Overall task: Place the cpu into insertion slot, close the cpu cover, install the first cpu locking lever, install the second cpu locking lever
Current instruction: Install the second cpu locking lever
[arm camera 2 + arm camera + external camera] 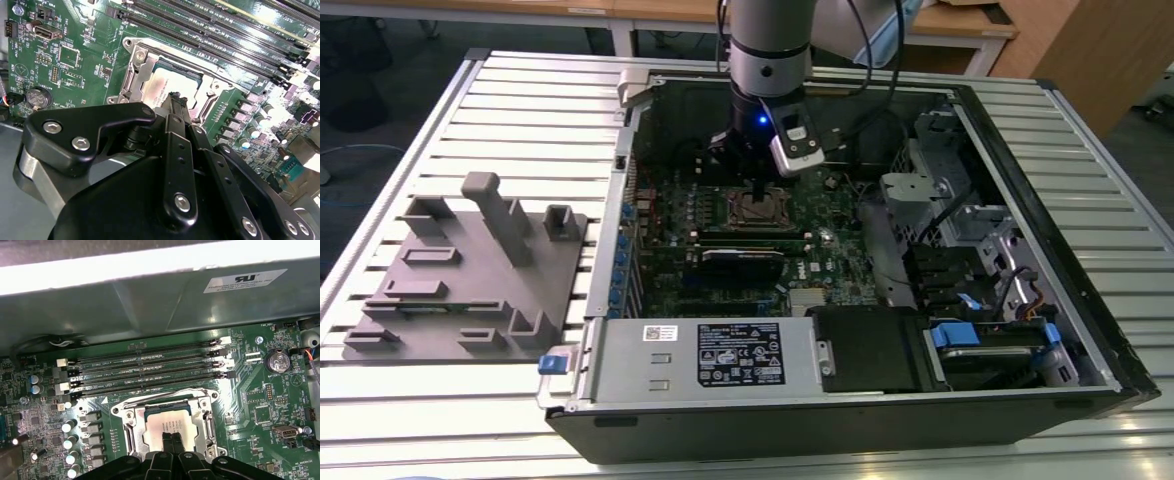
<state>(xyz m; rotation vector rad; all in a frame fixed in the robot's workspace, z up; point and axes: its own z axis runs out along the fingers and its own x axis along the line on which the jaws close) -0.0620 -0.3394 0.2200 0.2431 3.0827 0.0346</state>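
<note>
Robot hand lowered over the CPU socket inside the open computer case.

The black two-fingered hand (171,439) hangs just above the flat square grey-silver metal cpu (167,426), fingers pressed together at the tips and pinching nothing that can be seen; whether the tips touch the chip cannot be told. The cpu lies seated in the square silver-framed insertion slot (134,82) on the green motherboard (260,390). The thin brownish-silver metal cpu cover (131,427) with its square window lies down flat around the chip. Long black memory slots (150,371) run just beside the socket. In the exterior view the open black computer case (1014,200) rests on the ribbed metal tabletop (520,110), with a grey moulded fixture block (467,270) at the exterior view's left.
</note>
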